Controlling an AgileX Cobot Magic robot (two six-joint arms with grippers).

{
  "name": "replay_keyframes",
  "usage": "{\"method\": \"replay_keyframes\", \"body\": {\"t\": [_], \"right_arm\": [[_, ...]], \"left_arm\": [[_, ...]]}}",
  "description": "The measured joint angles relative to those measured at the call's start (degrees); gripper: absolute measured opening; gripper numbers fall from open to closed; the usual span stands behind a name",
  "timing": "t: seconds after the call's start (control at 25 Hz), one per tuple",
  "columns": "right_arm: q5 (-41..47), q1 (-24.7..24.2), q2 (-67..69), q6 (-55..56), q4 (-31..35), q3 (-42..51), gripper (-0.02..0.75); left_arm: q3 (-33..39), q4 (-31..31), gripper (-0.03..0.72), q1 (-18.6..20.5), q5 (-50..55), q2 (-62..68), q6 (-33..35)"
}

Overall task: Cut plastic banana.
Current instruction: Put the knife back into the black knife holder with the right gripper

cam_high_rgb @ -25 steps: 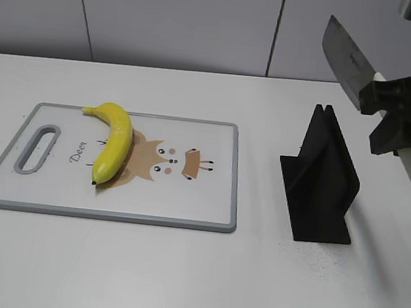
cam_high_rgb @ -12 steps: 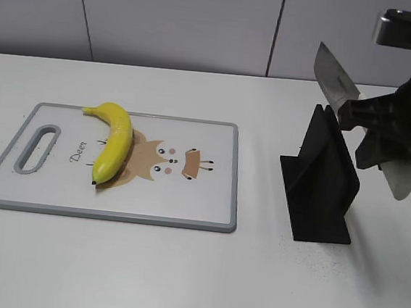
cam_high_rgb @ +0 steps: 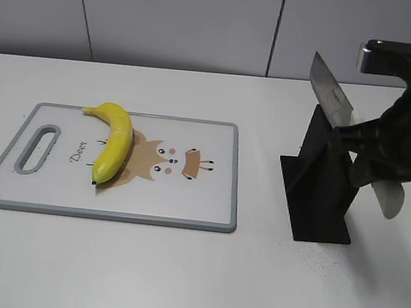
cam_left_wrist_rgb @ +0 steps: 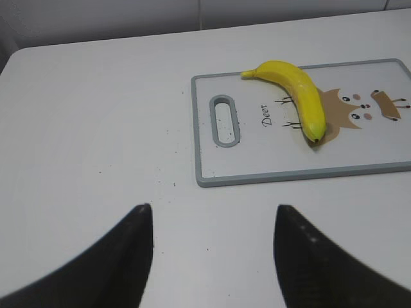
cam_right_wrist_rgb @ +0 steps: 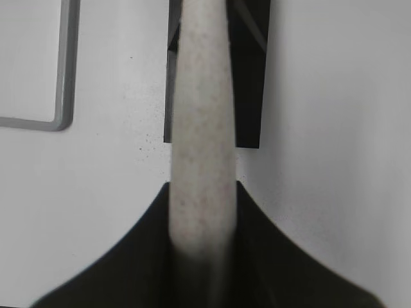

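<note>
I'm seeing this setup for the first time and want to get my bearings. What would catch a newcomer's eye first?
The bright yellow plastic banana stands out, lying uncut on the left part of the deer-printed cutting board. On the right, the right gripper holds a broad knife by its pale handle, tilted just above the black knife stand. The left gripper is apart from the board, jaws open.

Open tabletop (cam_high_rgb: pixel 143 272) all round the cutting board (cam_high_rgb: pixel 208 198); black knife stand (cam_high_rgb: pixel 323 183) upright to its right, blocking low passage there, knife (cam_high_rgb: pixel 331 93) slanting above.
</note>
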Motion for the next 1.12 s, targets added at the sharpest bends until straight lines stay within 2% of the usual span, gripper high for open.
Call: {"method": "replay_keyframes", "body": {"t": [0.24, 1.12], "right_arm": [[-2.63, 0.06, 0.16, 0.57, -0.29, 3.04, 0.180], [-2.89, 0.06, 0.52, 5.95, 0.20, 3.37, 0.180]], "left_arm": [[0.05, 0.00, 0.579, 0.00, 0.00, 0.00, 0.00], [0.10, 0.06, 0.579, 0.00, 0.00, 0.00, 0.00]]}}
